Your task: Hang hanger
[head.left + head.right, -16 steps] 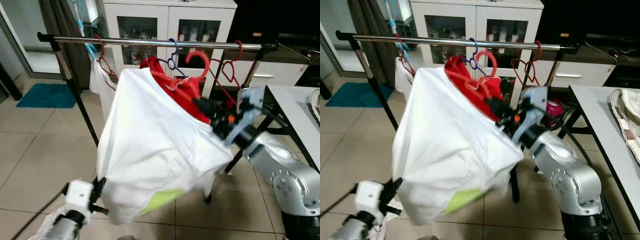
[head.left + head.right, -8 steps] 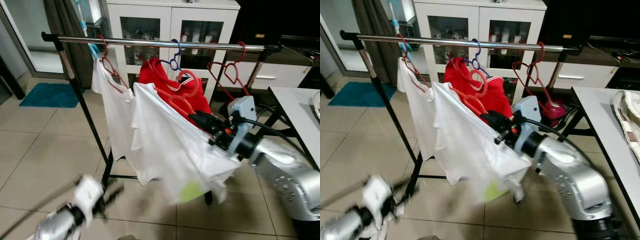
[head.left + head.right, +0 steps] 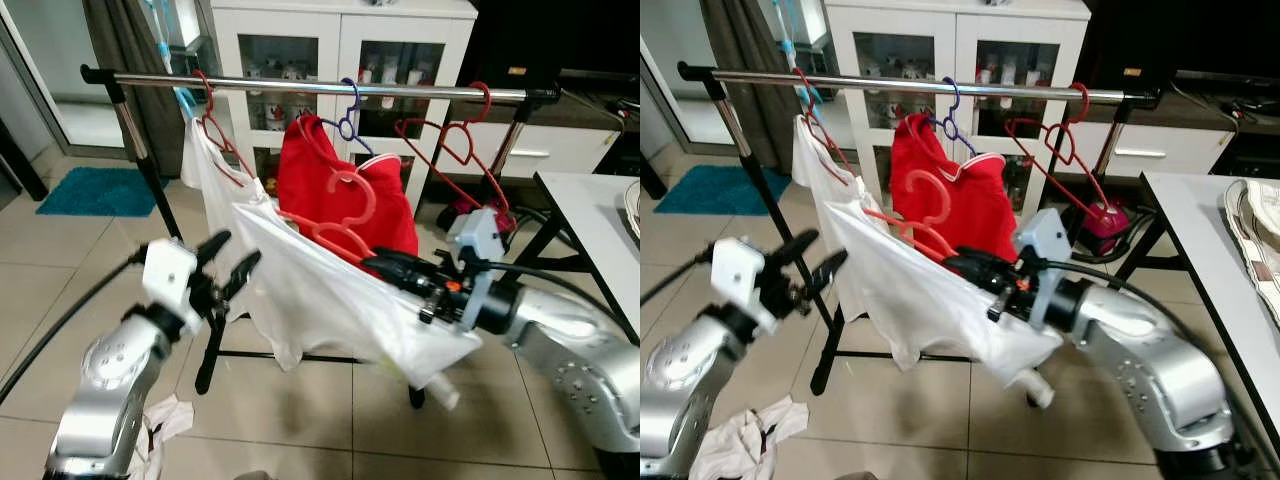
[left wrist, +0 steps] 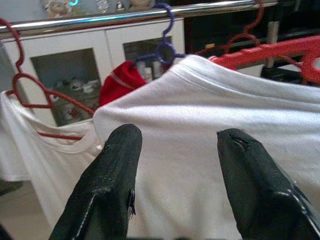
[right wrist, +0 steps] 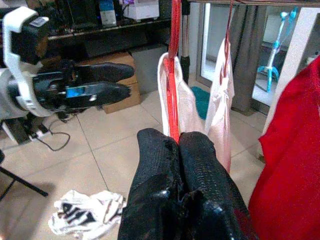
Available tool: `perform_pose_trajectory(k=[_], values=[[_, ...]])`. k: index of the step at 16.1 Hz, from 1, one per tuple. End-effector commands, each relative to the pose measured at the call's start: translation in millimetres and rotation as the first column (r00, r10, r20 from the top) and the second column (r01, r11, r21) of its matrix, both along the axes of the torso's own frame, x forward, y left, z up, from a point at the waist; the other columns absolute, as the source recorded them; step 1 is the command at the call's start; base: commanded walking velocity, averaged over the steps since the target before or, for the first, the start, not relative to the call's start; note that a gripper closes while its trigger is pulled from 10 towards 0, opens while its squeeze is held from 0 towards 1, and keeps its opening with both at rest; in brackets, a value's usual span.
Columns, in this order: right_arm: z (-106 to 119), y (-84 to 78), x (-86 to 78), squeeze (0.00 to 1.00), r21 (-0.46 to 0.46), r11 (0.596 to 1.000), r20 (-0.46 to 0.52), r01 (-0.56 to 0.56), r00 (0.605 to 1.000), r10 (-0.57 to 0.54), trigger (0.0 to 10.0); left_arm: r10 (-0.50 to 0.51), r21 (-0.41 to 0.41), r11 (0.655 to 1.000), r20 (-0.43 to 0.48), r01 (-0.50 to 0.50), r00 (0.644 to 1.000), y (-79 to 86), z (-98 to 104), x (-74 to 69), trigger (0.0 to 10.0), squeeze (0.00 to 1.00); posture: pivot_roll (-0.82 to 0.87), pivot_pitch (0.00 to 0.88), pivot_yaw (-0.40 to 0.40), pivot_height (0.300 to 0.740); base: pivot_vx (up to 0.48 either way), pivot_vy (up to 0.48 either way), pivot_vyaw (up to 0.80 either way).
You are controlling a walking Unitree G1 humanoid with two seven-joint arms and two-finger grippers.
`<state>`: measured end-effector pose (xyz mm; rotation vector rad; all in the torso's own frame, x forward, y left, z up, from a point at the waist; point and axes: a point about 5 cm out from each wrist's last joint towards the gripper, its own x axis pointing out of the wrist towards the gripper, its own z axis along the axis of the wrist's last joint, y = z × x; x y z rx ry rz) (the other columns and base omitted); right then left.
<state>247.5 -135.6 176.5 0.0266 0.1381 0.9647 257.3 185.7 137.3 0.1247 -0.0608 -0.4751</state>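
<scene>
The right hand (image 3: 385,265) has its fingers pressed together on the red hanger (image 3: 335,225), pinching one of its sloping arms. The hanger carries a white T-shirt (image 3: 340,300) and is held tilted, well below the chrome rail (image 3: 320,88), with its hook pointing up in front of a red shirt (image 3: 340,185) that already hangs there. The left hand (image 3: 228,270) is spread, empty, raised just beside the T-shirt's near edge.

The risks, as I judge them: the grip is narrow and to one side of the hook, so the hanger may swivel as it rises and the hook could miss the rail or snag the blue hanger (image 3: 347,125) or the bare red hanger (image 3: 455,140) next to it. The T-shirt drapes loosely across the tilted frame and might slide off one shoulder. The left hand could catch the fabric and tug it askew.

The rack stands on a pale tiled floor, where a crumpled cloth (image 3: 165,425) lies near the robot's left arm. Behind are a white glass-fronted cabinet (image 3: 340,50), a teal mat (image 3: 95,190) and, to the right, a white tabletop (image 3: 590,215).
</scene>
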Motion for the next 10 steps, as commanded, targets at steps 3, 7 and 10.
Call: perform_pose_trajectory(k=[3, 7, 10], values=[[9.6, 5.9, -5.7, 0.0, 0.046, 0.998, 0.017, -0.051, 0.999, 0.051, 10.0, 0.065, 0.043, 0.997, 0.002, -0.065, 0.998, 1.3, 9.7, 5.8, 10.0, 0.0, -0.03, 0.0, 0.032, 0.74, 0.0, 0.0, 0.0], [10.1, 6.6, -8.7, 0.0, 0.079, 0.994, 0.002, -0.081, 0.997, 0.081, 10.0, 0.248, 0.073, 0.965, 0.046, -0.251, 0.968, 15.0, 14.6, 12.7, 10.0, 0.0, -0.03, 0.0, 0.035, 0.74, 0.0, 0.0, 0.0], [12.1, 7.1, -12.0, 0.0, 0.104, 0.989, -0.006, -0.107, 0.994, 0.108, 10.0, 0.313, 0.075, 0.947, 0.002, -0.313, 0.95, 18.6, 7.7, 12.2, 10.0, 0.0, -0.03, 0.0, 0.037, 0.74, 0.0, 0.0, 0.0]])
